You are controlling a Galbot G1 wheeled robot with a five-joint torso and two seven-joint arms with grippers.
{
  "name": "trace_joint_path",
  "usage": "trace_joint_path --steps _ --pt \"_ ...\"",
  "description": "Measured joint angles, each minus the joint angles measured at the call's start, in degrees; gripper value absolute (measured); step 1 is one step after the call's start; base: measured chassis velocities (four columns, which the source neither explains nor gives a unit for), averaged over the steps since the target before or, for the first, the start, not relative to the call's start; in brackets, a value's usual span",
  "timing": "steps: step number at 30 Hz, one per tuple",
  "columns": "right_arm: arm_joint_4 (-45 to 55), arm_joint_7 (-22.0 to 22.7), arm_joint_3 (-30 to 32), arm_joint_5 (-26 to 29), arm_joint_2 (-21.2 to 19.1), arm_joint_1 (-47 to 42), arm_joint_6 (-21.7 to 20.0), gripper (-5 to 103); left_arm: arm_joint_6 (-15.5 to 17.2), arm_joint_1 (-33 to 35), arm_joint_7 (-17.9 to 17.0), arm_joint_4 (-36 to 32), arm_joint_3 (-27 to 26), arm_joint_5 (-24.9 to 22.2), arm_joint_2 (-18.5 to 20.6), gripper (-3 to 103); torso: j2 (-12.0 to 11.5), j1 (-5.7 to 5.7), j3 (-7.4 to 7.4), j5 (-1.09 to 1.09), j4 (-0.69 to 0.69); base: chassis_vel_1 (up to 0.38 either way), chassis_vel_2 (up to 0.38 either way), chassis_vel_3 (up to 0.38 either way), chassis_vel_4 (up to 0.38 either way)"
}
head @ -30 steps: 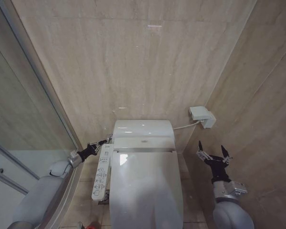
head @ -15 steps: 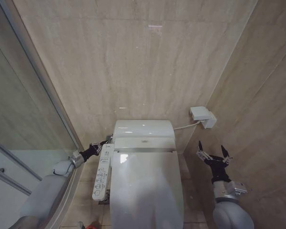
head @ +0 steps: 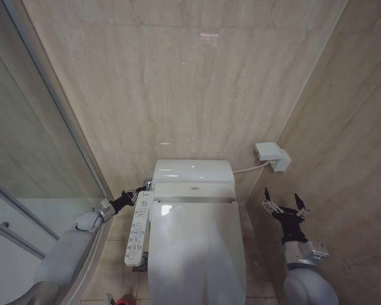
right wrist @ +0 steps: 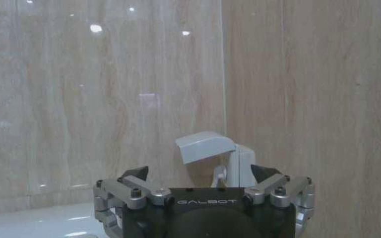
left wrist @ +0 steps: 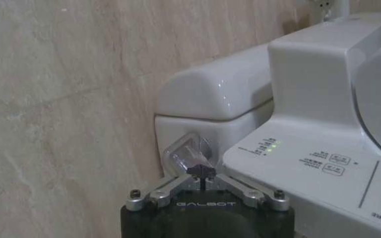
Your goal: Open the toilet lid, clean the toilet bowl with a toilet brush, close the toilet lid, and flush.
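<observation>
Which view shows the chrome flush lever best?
Left wrist view: the chrome flush lever sits close up on the tank's side, the shut left end effector at it. Head view shows it tiny. Right wrist view faces the wall.

Beige marble-look walls [head: 178, 82] are meeting in a corner, a glass shower screen [head: 25, 146] is standing left, a white wall box [head: 271, 155] is hanging right.

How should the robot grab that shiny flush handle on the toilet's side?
Its free outer end, from the side where the left gripper sits: the flush handle sticks out of the tank's side wall, probably easiest pinched there.
</observation>
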Motion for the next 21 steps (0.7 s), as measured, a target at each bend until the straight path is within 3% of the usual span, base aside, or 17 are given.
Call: trace_joint_path --steps 21 --pt "0.00 0.00 0.00 0.00 0.00 0.00 0.00 100 -0.49 -2.40 0.02 2.83 1.37 0.13 -1.45 0 0.00 0.01 0.01 -0.01 0.02 0.000 0.000 0.000 0.000"
